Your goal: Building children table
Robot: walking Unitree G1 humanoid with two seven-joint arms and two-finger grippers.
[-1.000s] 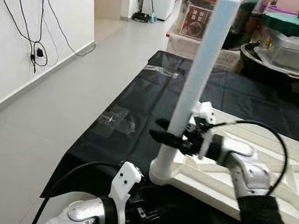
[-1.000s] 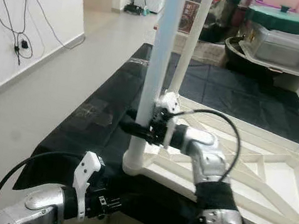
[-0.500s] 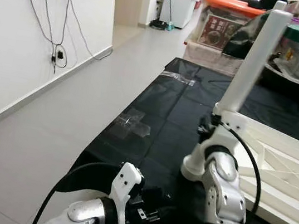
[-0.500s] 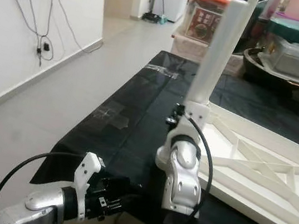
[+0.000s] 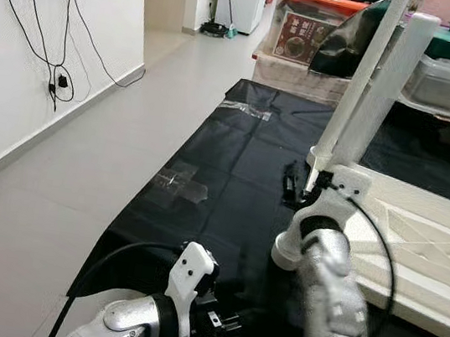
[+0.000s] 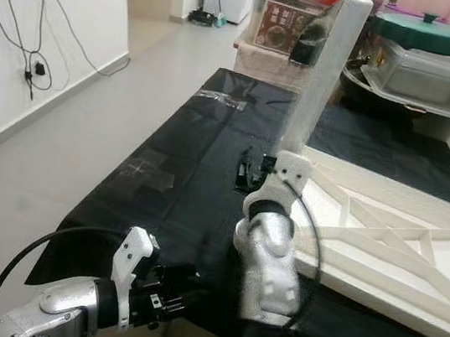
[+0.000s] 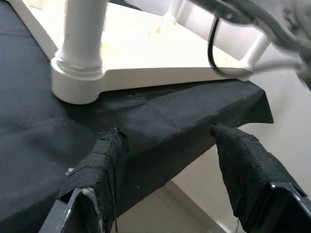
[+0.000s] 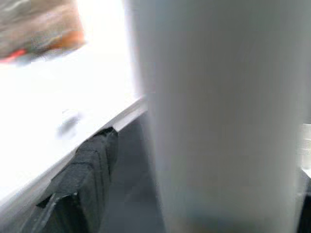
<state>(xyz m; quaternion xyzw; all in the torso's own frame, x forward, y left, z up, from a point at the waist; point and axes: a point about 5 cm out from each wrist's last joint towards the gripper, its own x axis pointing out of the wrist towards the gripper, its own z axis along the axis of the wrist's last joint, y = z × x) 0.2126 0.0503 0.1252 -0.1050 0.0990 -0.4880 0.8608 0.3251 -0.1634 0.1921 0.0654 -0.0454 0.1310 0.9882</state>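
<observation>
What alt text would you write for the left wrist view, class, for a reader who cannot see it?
The left gripper, fingers apart and holding nothing, hovers at the edge of a black cloth. Just beyond it, a white table leg stands in the corner socket of an upturned white tabletop lying on the cloth.

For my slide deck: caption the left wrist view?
Open left claw hovering at black cloth's edge, beside the white leg's socket.
</observation>
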